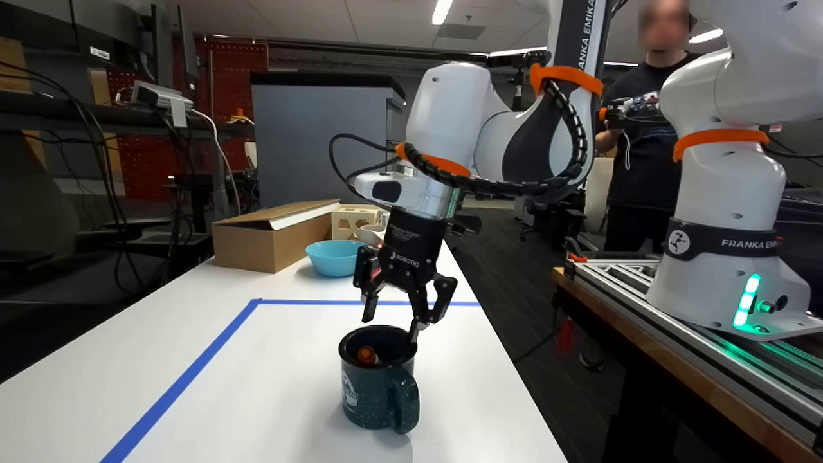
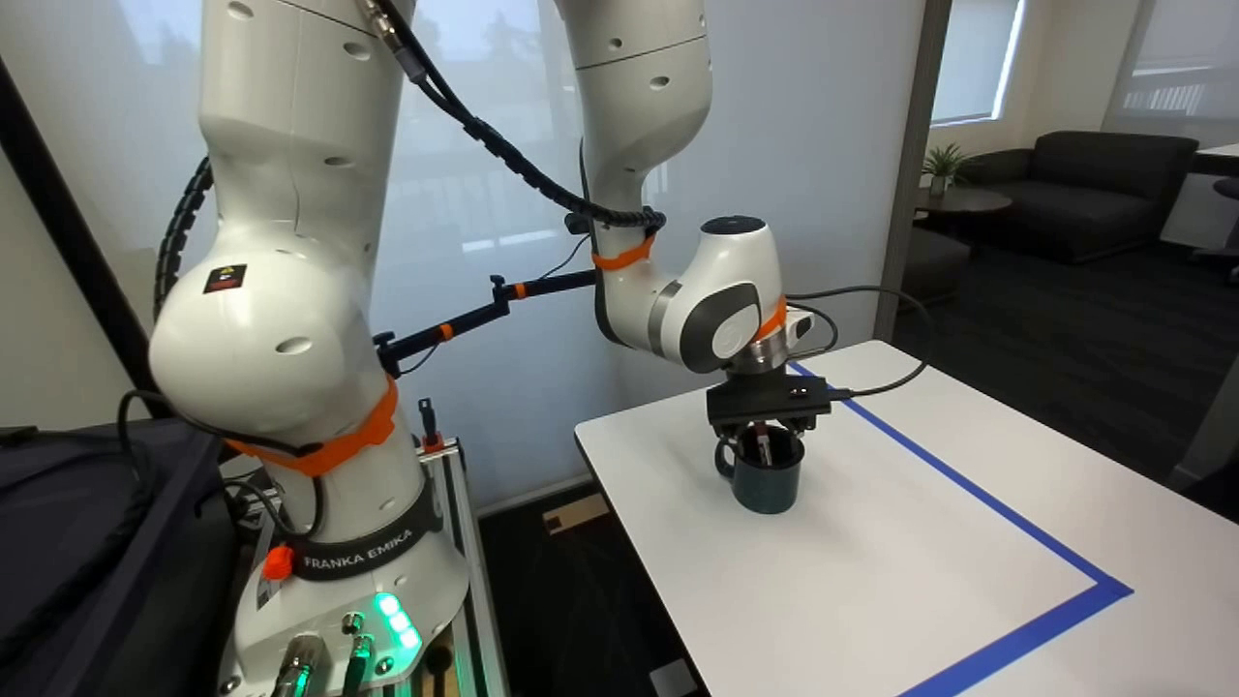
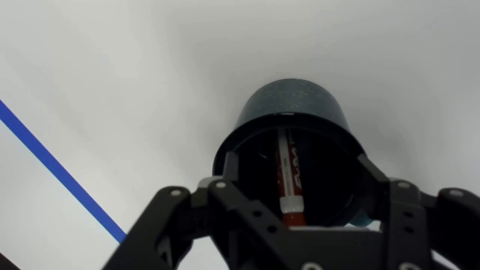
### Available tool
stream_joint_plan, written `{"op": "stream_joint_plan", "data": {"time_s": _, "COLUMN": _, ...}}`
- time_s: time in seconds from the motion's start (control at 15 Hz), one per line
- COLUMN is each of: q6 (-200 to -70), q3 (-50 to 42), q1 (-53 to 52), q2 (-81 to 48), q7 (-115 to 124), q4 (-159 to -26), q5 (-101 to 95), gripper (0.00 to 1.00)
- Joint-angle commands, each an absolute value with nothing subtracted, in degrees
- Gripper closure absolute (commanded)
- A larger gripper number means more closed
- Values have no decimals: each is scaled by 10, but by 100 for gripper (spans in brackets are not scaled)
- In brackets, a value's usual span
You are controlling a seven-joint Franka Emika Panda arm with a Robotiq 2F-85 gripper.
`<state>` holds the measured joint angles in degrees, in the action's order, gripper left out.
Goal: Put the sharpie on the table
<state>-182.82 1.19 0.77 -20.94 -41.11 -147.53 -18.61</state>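
The long white table fills most of the floor in front of me, its top flat and smooth, with blue tape laid out on it, I'd guess to mark the working area. The robot arm rises beside it and bends over so its wrist points down at the job; its shell is glossy white, all rounded joints. Beyond the far tape line sits a brown cardboard box with a sloping lid, probably put back there to leave the arm room. The black gripper, angular and jointed, hangs just over the mug with its fingers well spread and nothing pinched. In the wrist view they stand on either side of the pen, which looks right for closing across its barrel; one fingertip overlaps the rim, and I can't tell whether they touch. A light blue bowl, round and smooth, stands near the box. The dark teal mug, speckled like enamel, stands upright inside the tape, its handle turned towards the robot's side and a pale emblem on its wall. Inside it the red sharpie stands at a slant, seemingly propped by the wall: a slim cylinder with a white label strip and pale collar, not yet on the table. I'd expect lifting it clear to come next.
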Motion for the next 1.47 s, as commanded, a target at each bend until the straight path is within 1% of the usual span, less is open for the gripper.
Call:
{"op": "stream_joint_plan", "data": {"time_s": 0.0, "q6": -1844, "q3": 25, "q1": 21, "q2": -224, "q7": -401, "q4": -1463, "q5": -208, "gripper": 26}}
{"op": "stream_joint_plan", "data": {"time_s": 0.07, "q6": -1844, "q3": 28, "q1": 23, "q2": -225, "q7": -402, "q4": -1460, "q5": -209, "gripper": 28}}
{"op": "stream_joint_plan", "data": {"time_s": 0.13, "q6": -1843, "q3": 26, "q1": 21, "q2": -226, "q7": -401, "q4": -1457, "q5": -210, "gripper": 37}}
{"op": "stream_joint_plan", "data": {"time_s": 0.2, "q6": -1843, "q3": 29, "q1": 23, "q2": -227, "q7": -402, "q4": -1455, "q5": -211, "gripper": 33}}
{"op": "stream_joint_plan", "data": {"time_s": 0.27, "q6": -1843, "q3": 30, "q1": 23, "q2": -229, "q7": -402, "q4": -1452, "q5": -213, "gripper": 38}}
{"op": "stream_joint_plan", "data": {"time_s": 0.33, "q6": -1842, "q3": 31, "q1": 24, "q2": -231, "q7": -402, "q4": -1449, "q5": -213, "gripper": 40}}
{"op": "stream_joint_plan", "data": {"time_s": 0.4, "q6": -1842, "q3": 34, "q1": 26, "q2": -236, "q7": -402, "q4": -1445, "q5": -213, "gripper": 39}}
{"op": "stream_joint_plan", "data": {"time_s": 0.47, "q6": -1841, "q3": 37, "q1": 28, "q2": -240, "q7": -402, "q4": -1442, "q5": -212, "gripper": 43}}
{"op": "stream_joint_plan", "data": {"time_s": 0.53, "q6": -1841, "q3": 43, "q1": 33, "q2": -245, "q7": -402, "q4": -1440, "q5": -212, "gripper": 41}}
{"op": "stream_joint_plan", "data": {"time_s": 0.87, "q6": -1840, "q3": 67, "q1": 51, "q2": -283, "q7": -404, "q4": -1422, "q5": -211, "gripper": 42}}
{"op": "stream_joint_plan", "data": {"time_s": 1.0, "q6": -1838, "q3": 71, "q1": 55, "q2": -293, "q7": -405, "q4": -1412, "q5": -213, "gripper": 39}}
{"op": "stream_joint_plan", "data": {"time_s": 1.13, "q6": -1837, "q3": 74, "q1": 59, "q2": -299, "q7": -406, "q4": -1404, "q5": -214, "gripper": 46}}
{"op": "stream_joint_plan", "data": {"time_s": 1.2, "q6": -1837, "q3": 75, "q1": 61, "q2": -300, "q7": -407, "q4": -1401, "q5": -215, "gripper": 65}}
{"op": "stream_joint_plan", "data": {"time_s": 1.27, "q6": -1836, "q3": 75, "q1": 61, "q2": -302, "q7": -407, "q4": -1400, "q5": -216, "gripper": 71}}
{"op": "stream_joint_plan", "data": {"time_s": 1.33, "q6": -1836, "q3": 76, "q1": 62, "q2": -306, "q7": -407, "q4": -1397, "q5": -217, "gripper": 81}}
{"op": "stream_joint_plan", "data": {"time_s": 1.4, "q6": -1836, "q3": 79, "q1": 64, "q2": -310, "q7": -407, "q4": -1395, "q5": -217, "gripper": 89}}
